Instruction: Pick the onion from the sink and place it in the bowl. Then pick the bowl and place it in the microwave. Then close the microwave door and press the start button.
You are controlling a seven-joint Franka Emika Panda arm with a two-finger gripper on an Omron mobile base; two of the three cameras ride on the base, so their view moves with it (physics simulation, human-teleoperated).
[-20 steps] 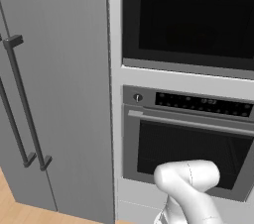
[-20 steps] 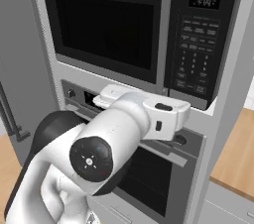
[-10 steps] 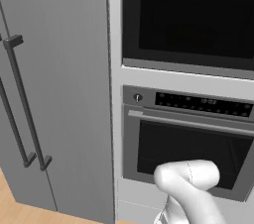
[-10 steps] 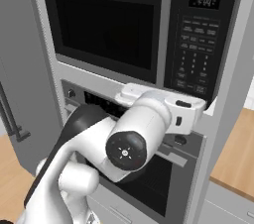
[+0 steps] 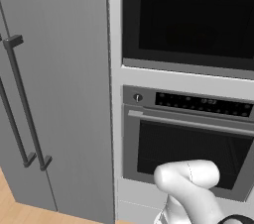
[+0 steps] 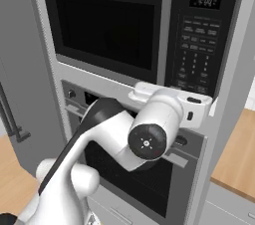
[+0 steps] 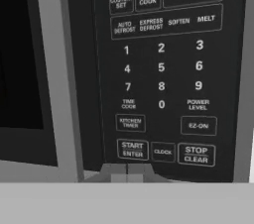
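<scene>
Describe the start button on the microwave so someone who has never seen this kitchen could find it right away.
Look at the microwave built in above the oven, and go to the dark keypad right of its door. In the bottom row, the START ENTER button is leftmost, left of CLOCK and STOP CLEAR, just above the shut gripper.

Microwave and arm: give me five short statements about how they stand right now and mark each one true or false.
1. The microwave door is closed. True.
2. The end effector is open wide. False: its fingertips sit shut together.
3. In the hand view the end effector sits just below the START/ENTER button. True.
4. The oven stands above the microwave. False: it is below.
5. The fridge stands right of the oven. False: it is on the left.
</scene>
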